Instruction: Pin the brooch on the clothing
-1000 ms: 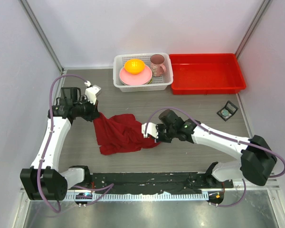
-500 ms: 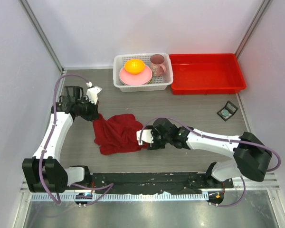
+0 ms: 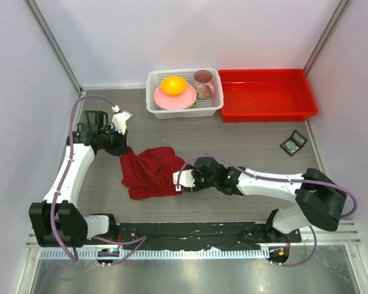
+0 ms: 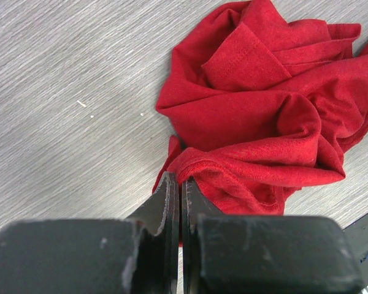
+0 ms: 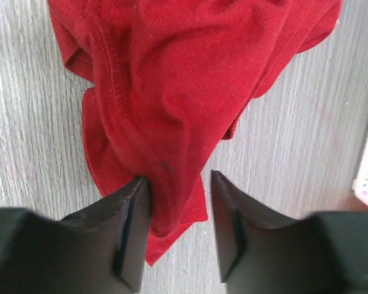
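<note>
The shirt (image 3: 150, 173) lies crumpled on the grey wood-grain table (image 3: 245, 138), a soft dark red knit in rumpled folds with stitched hems. The left gripper (image 4: 176, 180) has its 2 black jaws pressed together on the hem at the shirt's far-left corner. The right gripper (image 5: 178, 180) stands with its jaws apart, straddling a fold at the shirt's near-right edge. The brooch (image 3: 291, 145), a small pale round disc, sits on a dark square pad (image 3: 297, 138) well right of the shirt.
</note>
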Robot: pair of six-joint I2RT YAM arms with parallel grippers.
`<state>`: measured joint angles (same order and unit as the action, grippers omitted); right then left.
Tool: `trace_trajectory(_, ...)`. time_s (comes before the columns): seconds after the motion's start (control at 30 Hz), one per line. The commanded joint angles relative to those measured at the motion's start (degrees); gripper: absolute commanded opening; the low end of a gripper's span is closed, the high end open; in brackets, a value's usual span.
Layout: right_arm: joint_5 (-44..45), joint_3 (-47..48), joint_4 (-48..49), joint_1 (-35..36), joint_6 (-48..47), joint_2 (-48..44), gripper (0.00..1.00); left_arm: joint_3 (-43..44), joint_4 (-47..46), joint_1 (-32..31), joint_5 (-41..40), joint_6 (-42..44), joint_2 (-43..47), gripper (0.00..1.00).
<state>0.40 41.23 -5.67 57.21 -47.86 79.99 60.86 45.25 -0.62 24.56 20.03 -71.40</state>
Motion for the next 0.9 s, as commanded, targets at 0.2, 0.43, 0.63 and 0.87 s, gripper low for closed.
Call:
trace_trajectory(0.2, 2.32, 4.46, 1.81, -3.59, 5.39, -0.78, 0.01, 3.46, -1.05, 0.36, 1.63, -0.26, -0.06, 0.00)
trace_trajectory(0.43, 1.00, 20.51, -6.53, -14.13, 9.27, -9.13, 0.01, 21.63, 0.98, 0.36, 7.51, -2.52, 0.20, 0.00)
trace_trajectory(0.63, 4.25, 37.91, -12.24, -16.08, 10.67, -13.27, 0.01, 36.24, 1.94, 0.36, 6.82, -6.14, 0.38, 0.00)
trace_trajectory(0.87, 2.77, 58.50, -25.33, -15.64, 10.33, -16.43, 0.01, 47.94, 4.49, 0.36, 9.81, -8.78, 9.24, 0.00)
